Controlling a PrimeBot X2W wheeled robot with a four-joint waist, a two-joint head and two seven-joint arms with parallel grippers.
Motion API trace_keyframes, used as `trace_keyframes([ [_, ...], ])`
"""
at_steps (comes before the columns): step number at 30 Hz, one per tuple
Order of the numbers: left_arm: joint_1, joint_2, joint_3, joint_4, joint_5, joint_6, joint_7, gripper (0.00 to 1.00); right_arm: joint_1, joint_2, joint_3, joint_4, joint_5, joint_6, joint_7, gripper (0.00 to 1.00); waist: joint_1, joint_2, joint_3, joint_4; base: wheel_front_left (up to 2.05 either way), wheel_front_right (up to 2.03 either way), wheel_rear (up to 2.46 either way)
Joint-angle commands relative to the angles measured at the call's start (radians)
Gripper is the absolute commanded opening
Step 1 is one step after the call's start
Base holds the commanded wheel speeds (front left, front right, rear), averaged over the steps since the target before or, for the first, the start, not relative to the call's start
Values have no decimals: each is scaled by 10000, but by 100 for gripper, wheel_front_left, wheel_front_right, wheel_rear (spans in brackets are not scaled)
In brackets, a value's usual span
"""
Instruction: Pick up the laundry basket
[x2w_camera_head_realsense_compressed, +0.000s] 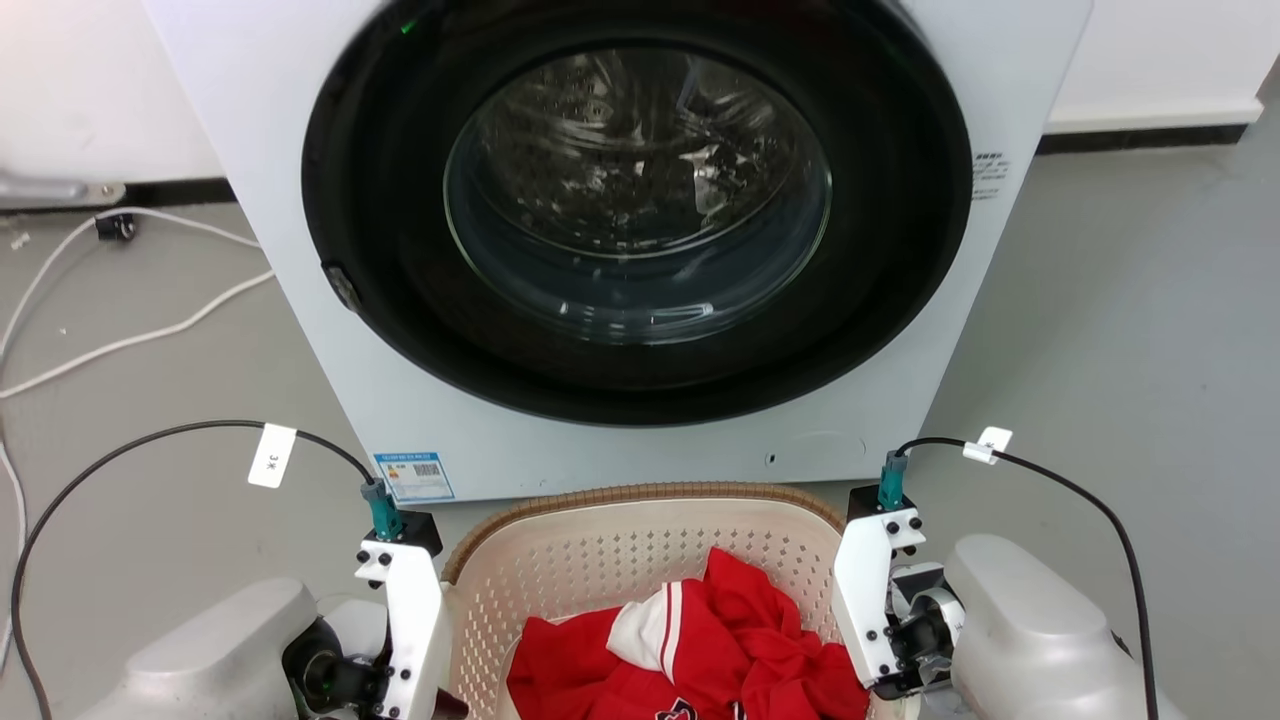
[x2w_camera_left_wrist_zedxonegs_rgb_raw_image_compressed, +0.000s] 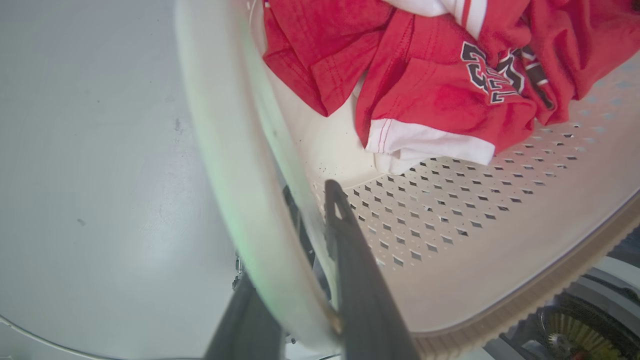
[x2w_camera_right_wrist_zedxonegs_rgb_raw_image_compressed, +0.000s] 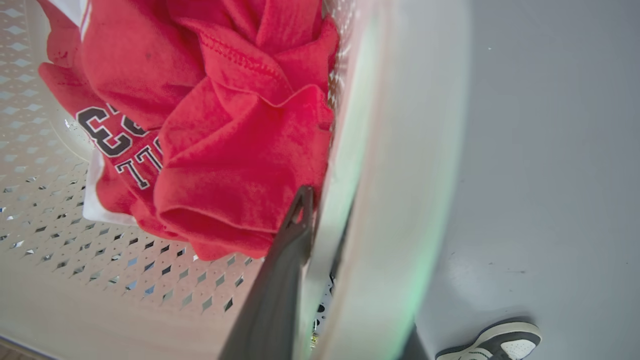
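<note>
The laundry basket (x2w_camera_head_realsense_compressed: 640, 545) is cream with perforated walls and a brown woven-look rim. It sits low in the head view, just in front of the washer, with red and white clothes (x2w_camera_head_realsense_compressed: 720, 640) in it. My left gripper (x2w_camera_left_wrist_zedxonegs_rgb_raw_image_compressed: 312, 200) is shut across the basket's white left handle (x2w_camera_left_wrist_zedxonegs_rgb_raw_image_compressed: 235, 165), one finger (x2w_camera_left_wrist_zedxonegs_rgb_raw_image_compressed: 350, 250) inside the wall and the other outside. My right gripper (x2w_camera_right_wrist_zedxonegs_rgb_raw_image_compressed: 325, 210) grips the white right handle (x2w_camera_right_wrist_zedxonegs_rgb_raw_image_compressed: 395, 175) the same way, with its inner finger (x2w_camera_right_wrist_zedxonegs_rgb_raw_image_compressed: 290, 250) against the red cloth. Both handles are blurred up close.
A white front-loading washer (x2w_camera_head_realsense_compressed: 900, 400) with a closed round glass door (x2w_camera_head_realsense_compressed: 640, 190) stands right behind the basket. White cables (x2w_camera_head_realsense_compressed: 130, 340) trail over the grey floor at the left. A person's shoe (x2w_camera_right_wrist_zedxonegs_rgb_raw_image_compressed: 495, 340) is on the floor to the right of the basket.
</note>
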Motion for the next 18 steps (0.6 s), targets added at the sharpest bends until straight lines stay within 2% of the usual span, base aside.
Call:
trace_keyframes([
  [1,157,-63,11,-71,-25,-131,94,0,67,-48,97,-74,43,1,90,0,4,0,-216,-27,0,0,0],
  [18,596,-199,1,-34,45,-132,859,0,172,-34,557,8,459,2,483,0,4,0,-909,60,0,0,0],
])
